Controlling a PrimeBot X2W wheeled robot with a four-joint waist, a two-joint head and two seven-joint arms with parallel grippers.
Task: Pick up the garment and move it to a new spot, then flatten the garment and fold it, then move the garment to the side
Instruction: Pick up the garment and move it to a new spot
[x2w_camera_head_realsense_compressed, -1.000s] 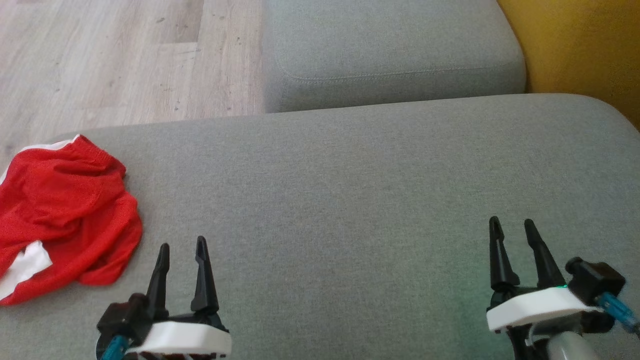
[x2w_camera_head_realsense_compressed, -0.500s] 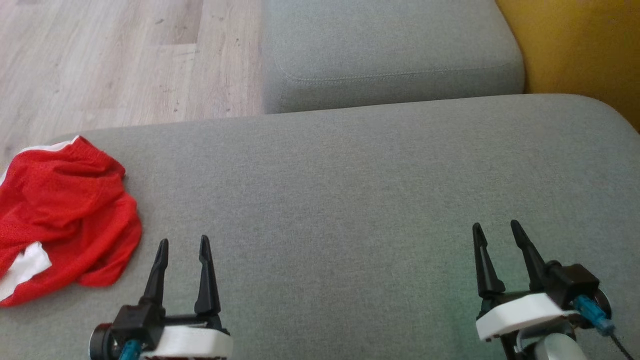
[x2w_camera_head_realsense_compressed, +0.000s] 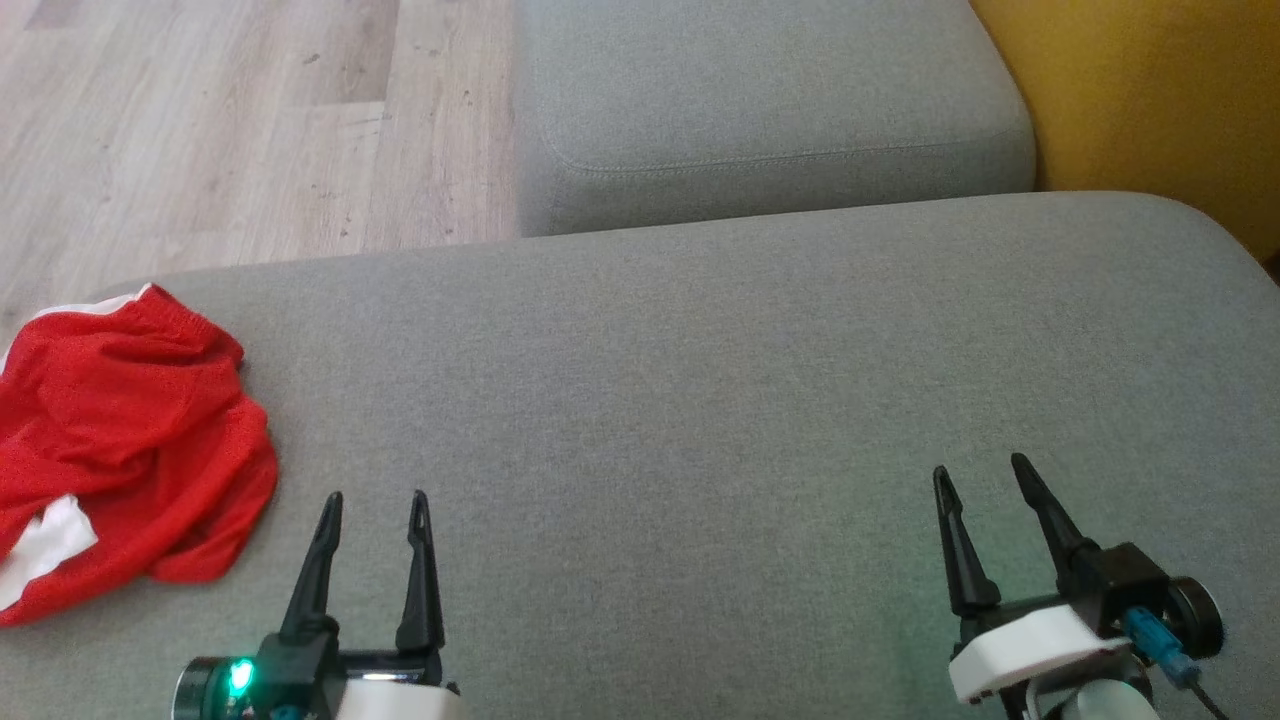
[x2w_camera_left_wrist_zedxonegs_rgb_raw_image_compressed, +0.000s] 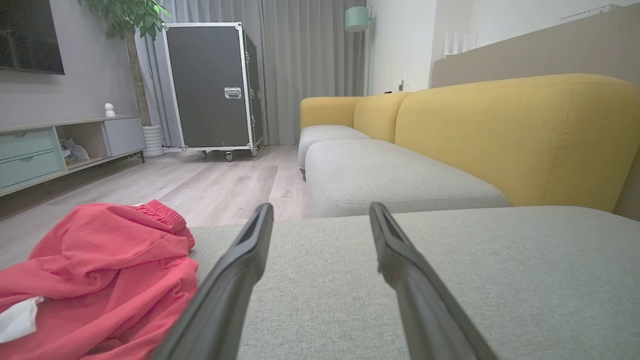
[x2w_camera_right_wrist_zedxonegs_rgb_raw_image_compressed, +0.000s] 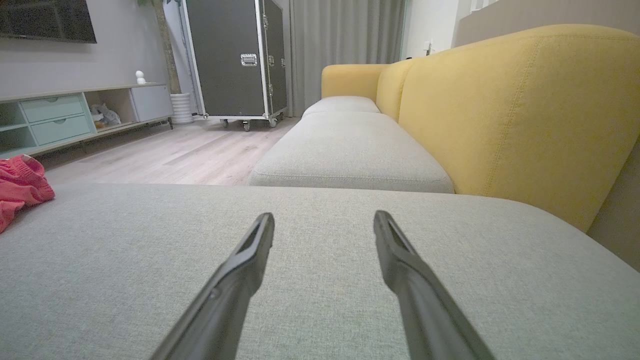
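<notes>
Farthest to the left, the red shorts (x2w_camera_head_realsense_compressed: 120, 440) lie crumpled in a heap on the grey seat cushion (x2w_camera_head_realsense_compressed: 700, 380), close to its left edge, with white trim showing at the top and the lower left of the pile. They sit just to the left of the left gripper (x2w_camera_head_realsense_compressed: 376, 497), level with and slightly ahead of its fingertips, and do not touch it. That gripper is low over the cushion, its two dark fingers spread apart and holding nothing, and a green light glows on its body. The cushion's grey fabric runs from it across to the right gripper (x2w_camera_head_realsense_compressed: 980, 467), which is well apart from the shorts. Its fingers are likewise parted and empty, pointing forward. Ahead of both grippers a second grey cushion (x2w_camera_head_realsense_compressed: 760, 90) butts against the first, with pale wood floor (x2w_camera_head_realsense_compressed: 200, 120) ahead of the left gripper. To the right of the right gripper rises the yellow backrest (x2w_camera_right_wrist_zedxonegs_rgb_raw_image_compressed: 525, 115). In the left wrist view, a black flight case (x2w_camera_left_wrist_zedxonegs_rgb_raw_image_compressed: 210, 85) on castors stands far ahead across the floor.
</notes>
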